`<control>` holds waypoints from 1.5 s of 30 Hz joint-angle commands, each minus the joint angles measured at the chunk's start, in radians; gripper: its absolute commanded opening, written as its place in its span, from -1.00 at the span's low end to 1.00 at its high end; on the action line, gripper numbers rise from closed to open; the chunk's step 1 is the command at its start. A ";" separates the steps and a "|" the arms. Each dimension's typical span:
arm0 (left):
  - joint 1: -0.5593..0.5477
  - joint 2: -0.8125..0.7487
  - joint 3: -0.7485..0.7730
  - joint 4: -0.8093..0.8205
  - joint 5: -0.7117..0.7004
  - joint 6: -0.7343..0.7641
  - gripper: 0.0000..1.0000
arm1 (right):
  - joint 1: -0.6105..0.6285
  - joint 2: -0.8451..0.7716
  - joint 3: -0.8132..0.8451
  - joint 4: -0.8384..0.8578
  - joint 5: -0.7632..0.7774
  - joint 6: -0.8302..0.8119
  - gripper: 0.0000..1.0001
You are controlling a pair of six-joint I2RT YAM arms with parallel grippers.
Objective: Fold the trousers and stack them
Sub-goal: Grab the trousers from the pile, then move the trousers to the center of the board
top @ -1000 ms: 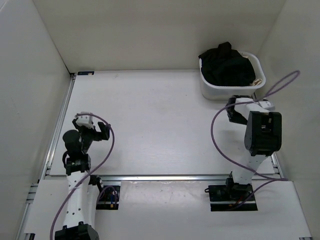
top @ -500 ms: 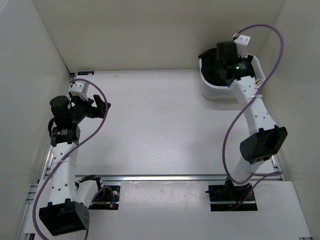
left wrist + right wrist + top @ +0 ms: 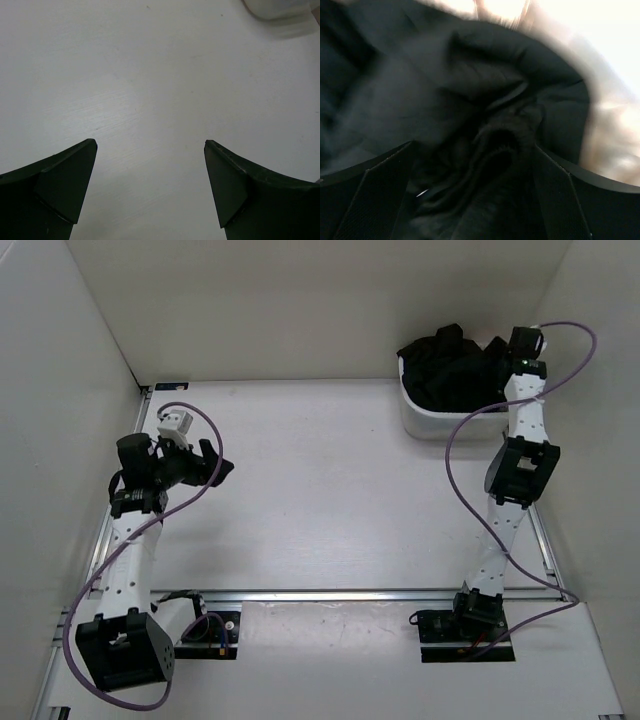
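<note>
The black trousers lie crumpled in a white basket at the back right. My right gripper reaches into the basket from its right side. In the right wrist view its jaws are open, and folds of the black trousers lie between and beyond the fingers. The view is blurred. My left gripper is open and empty above the bare table at the left. It also shows in the left wrist view, with only white tabletop between the fingers.
White walls enclose the table on the left, back and right. A metal rail runs along the near edge by the arm bases. The basket's corner shows at the top right of the left wrist view.
My right arm has swung from in front of the basket to over it, and now dips into the trousers from the right. My left arm has risen and stretched out toward the table.
</note>
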 commanded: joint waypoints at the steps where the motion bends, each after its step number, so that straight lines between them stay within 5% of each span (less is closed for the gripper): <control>1: -0.004 0.024 -0.027 0.006 0.038 0.001 1.00 | 0.042 0.052 0.062 0.014 -0.131 0.022 0.98; 4: -0.004 0.045 -0.038 0.032 0.047 0.001 1.00 | 0.042 0.052 -0.025 0.038 -0.098 0.041 0.95; 7: -0.004 0.045 -0.038 0.032 0.036 0.001 1.00 | 0.051 0.066 -0.012 0.015 -0.098 0.016 0.69; 10: -0.004 0.045 -0.038 0.032 0.027 0.001 1.00 | 0.051 0.057 0.026 -0.008 -0.086 -0.007 -0.43; 12: -0.004 0.034 -0.038 0.032 0.027 0.001 1.00 | 0.072 0.014 0.007 -0.008 -0.051 -0.030 -1.00; 21: -0.004 -0.021 -0.020 0.050 -0.002 0.001 1.00 | 0.296 -0.433 0.011 0.053 0.135 -0.287 -1.00; 31: -0.036 -0.087 0.064 0.116 -0.155 0.001 1.00 | 0.802 -0.626 0.143 0.374 -0.075 -0.400 -1.00; 38: -0.066 -0.098 0.098 0.195 -0.307 0.001 1.00 | 0.830 -0.644 -0.088 0.443 -0.088 -0.083 -1.00; 42: -0.066 -0.107 0.098 0.204 -0.307 0.001 1.00 | 0.800 -0.620 -0.194 0.304 0.010 0.059 -1.00; 43: -0.075 -0.107 0.098 0.204 -0.307 0.001 1.00 | 0.783 -0.603 -0.216 0.197 0.029 0.085 -0.96; 45: -0.090 -0.107 0.098 0.169 -0.233 0.001 1.00 | 0.696 -0.575 -0.272 0.063 0.075 0.161 0.12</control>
